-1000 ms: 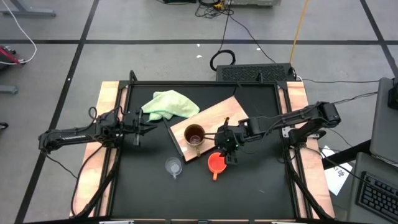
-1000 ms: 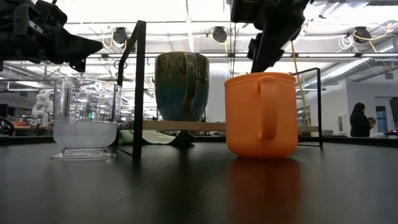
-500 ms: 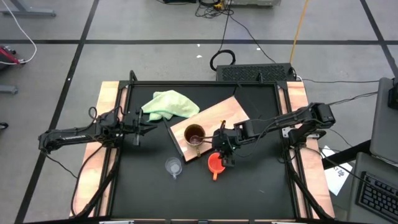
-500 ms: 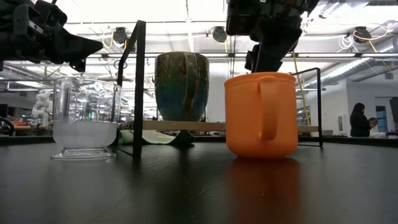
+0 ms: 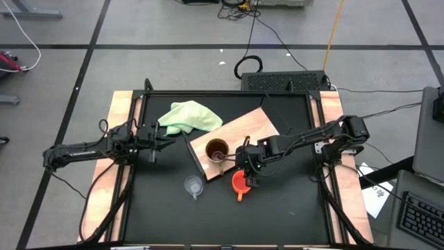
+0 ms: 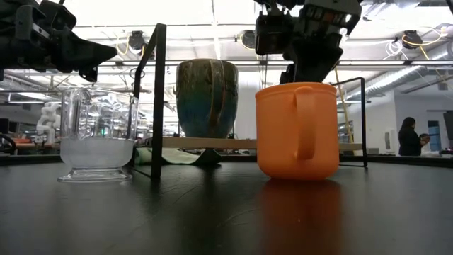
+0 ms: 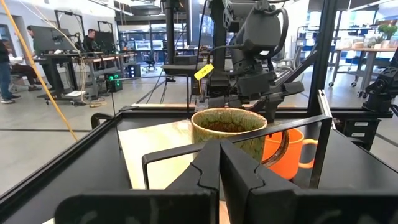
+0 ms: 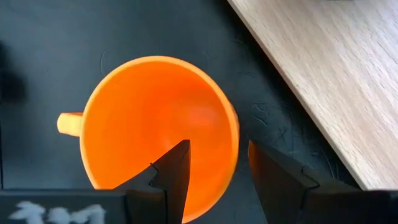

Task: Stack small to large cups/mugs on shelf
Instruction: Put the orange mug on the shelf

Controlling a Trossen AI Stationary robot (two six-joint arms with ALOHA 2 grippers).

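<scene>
The orange cup (image 5: 240, 185) stands upright on the black table just off the near edge of the light-wood shelf board (image 5: 244, 128). The green-and-brown mug (image 5: 216, 149) stands upright on the board. The clear glass cup (image 5: 193, 186) stands on the table left of the orange cup. My right gripper (image 8: 214, 152) is open right above the orange cup (image 8: 155, 124), one finger over its inside and one outside its rim (image 8: 234, 134); no touch shows. My left gripper (image 7: 219, 163) is shut and empty at the table's left (image 5: 154, 139).
A pale green cloth (image 5: 189, 116) lies at the table's far left, partly beside the board. A black metal frame (image 6: 157, 99) rims the table. People show in the room behind (image 6: 409, 134).
My right gripper has gone toward the table's left and a little down, ending above the orange cup's mouth. The cups and the mug have stayed in place.
</scene>
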